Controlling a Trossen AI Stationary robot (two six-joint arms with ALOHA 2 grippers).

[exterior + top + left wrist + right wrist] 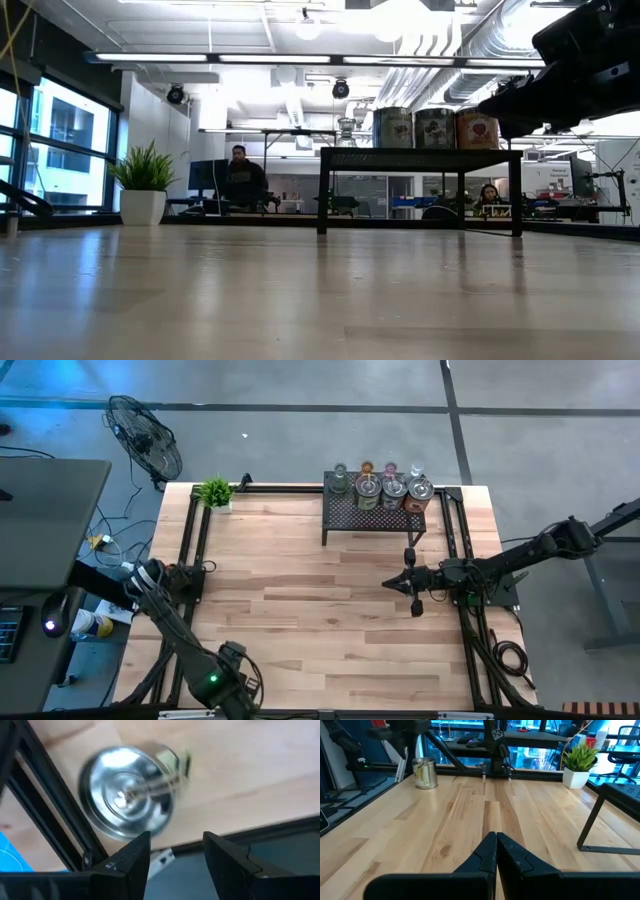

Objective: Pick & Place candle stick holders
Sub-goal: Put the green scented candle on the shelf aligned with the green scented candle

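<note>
One shiny silver candle stick holder (127, 800) stands upright on the wood near the table's near left corner; the right wrist view shows it as the silver holder (425, 772). My left gripper (172, 855) hangs over it, pointing down, open, its fingers beside the holder and clear of it. In the high view the left gripper (232, 678) hides that holder. Three more silver holders (393, 490) and several small glass ones (366, 468) stand on the black mesh rack (375, 512) at the far edge. My right gripper (385, 584) waits shut at the right, pointing level across the table.
A small potted plant (215, 492) stands at the far left corner. Black frame rails (190, 550) run along the table's sides, one rail (55, 815) close beside the silver holder. The bare wood (300, 600) lies between the arms. A person (240, 175) sits beyond the table.
</note>
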